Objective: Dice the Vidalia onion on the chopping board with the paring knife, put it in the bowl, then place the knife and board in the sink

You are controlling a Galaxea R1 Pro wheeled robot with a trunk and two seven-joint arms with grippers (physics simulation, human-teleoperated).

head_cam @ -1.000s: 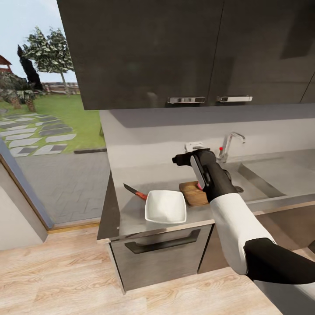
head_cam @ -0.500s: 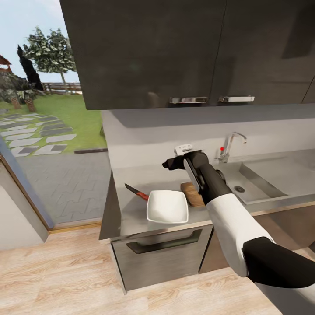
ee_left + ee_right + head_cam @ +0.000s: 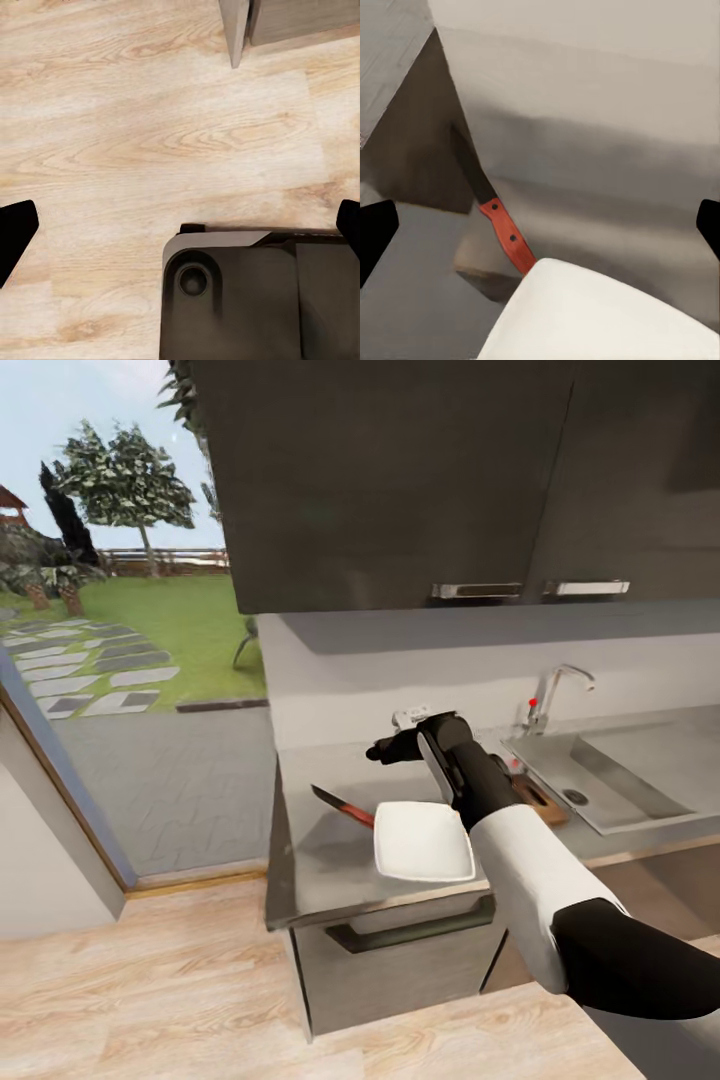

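The paring knife, dark blade with a red handle, lies on the grey countertop just left of the white bowl. My right gripper hovers open above the counter behind the bowl, a little right of the knife. In the right wrist view the knife lies between the spread fingertips of my right gripper, with the bowl's rim nearer the camera. The chopping board peeks out past my forearm beside the sink. The Vidalia onion is hidden. My left gripper hangs open over the floor.
Dark wall cabinets hang low over the counter. The chrome tap stands behind the sink. The counter ends at the left near a glass opening onto a garden. A drawer front sits below, and the left wrist view includes my base.
The camera has shifted, sliding the counter rightward in the picture. My right gripper has moved left, from above the chopping board to behind the bowl near the knife.
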